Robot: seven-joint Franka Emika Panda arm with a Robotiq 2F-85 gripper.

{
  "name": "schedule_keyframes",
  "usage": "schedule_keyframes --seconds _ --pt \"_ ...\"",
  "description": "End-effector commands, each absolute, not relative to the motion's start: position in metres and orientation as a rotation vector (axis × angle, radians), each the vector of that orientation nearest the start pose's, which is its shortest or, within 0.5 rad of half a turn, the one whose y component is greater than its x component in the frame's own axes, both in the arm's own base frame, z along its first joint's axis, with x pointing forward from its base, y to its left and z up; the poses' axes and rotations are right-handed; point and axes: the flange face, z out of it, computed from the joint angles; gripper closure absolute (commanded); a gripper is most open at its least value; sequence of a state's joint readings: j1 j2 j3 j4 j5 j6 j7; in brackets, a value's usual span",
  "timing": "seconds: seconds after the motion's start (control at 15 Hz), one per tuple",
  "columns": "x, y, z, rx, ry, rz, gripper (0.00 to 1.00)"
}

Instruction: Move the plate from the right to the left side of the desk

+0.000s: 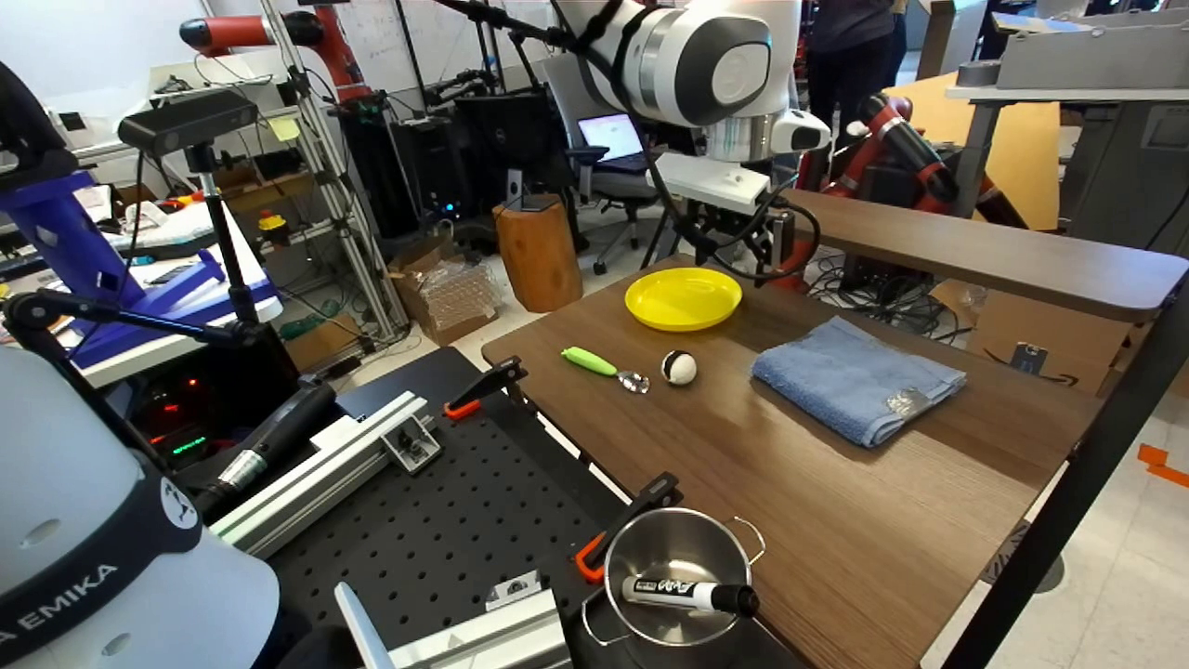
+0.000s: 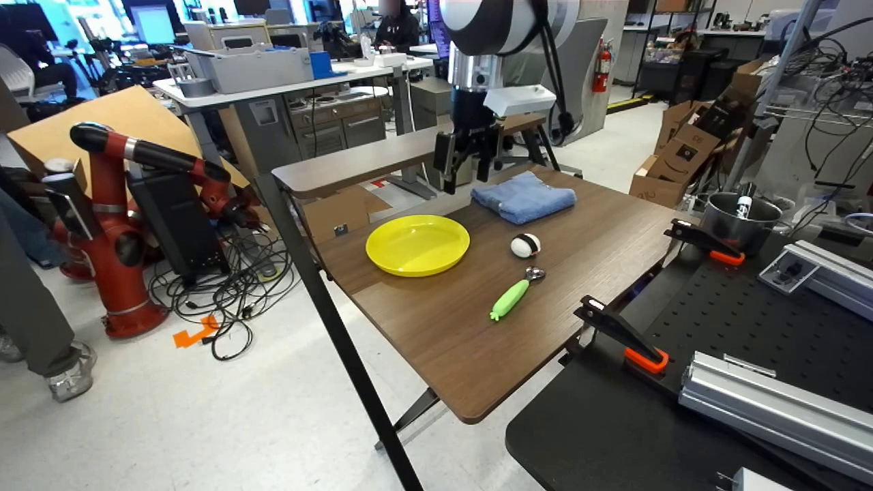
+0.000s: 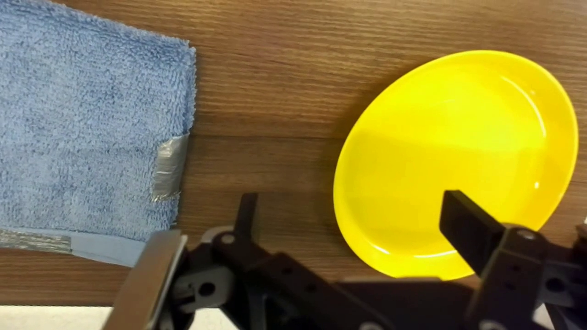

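The yellow plate (image 1: 684, 299) lies flat on the brown desk (image 1: 836, 530), near a far corner. It also shows in an exterior view (image 2: 417, 245) and at the right of the wrist view (image 3: 449, 151). My gripper (image 2: 466, 181) hangs above the desk near the edge by the plate and the cloth, touching neither. In the wrist view, my gripper (image 3: 351, 197) is open and empty. One finger appears over bare wood between cloth and plate, the other in front of the plate's surface. The gripper's fingers are hard to make out in an exterior view, behind cables.
A folded blue cloth (image 1: 858, 379) lies beside the plate. A white-and-black ball (image 1: 679, 368) and a green-handled scoop (image 1: 606, 368) lie on the desk. A metal pot (image 1: 683, 539) holding a marker (image 1: 687, 595) stands near black clamps (image 2: 620, 334) at the perforated board (image 1: 437, 520).
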State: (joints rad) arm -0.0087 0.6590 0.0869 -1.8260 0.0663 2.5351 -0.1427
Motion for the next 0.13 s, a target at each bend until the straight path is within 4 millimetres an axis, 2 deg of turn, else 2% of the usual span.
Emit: schedule_keyframes --seconds 0.0,0.07 --pt "0.6510 0.0470 0.1776 -3.042 -0.225 -0.081 0.00" --pt "0.6514 0.0470 0.1779 -3.042 -0.225 -0.083 0.00"
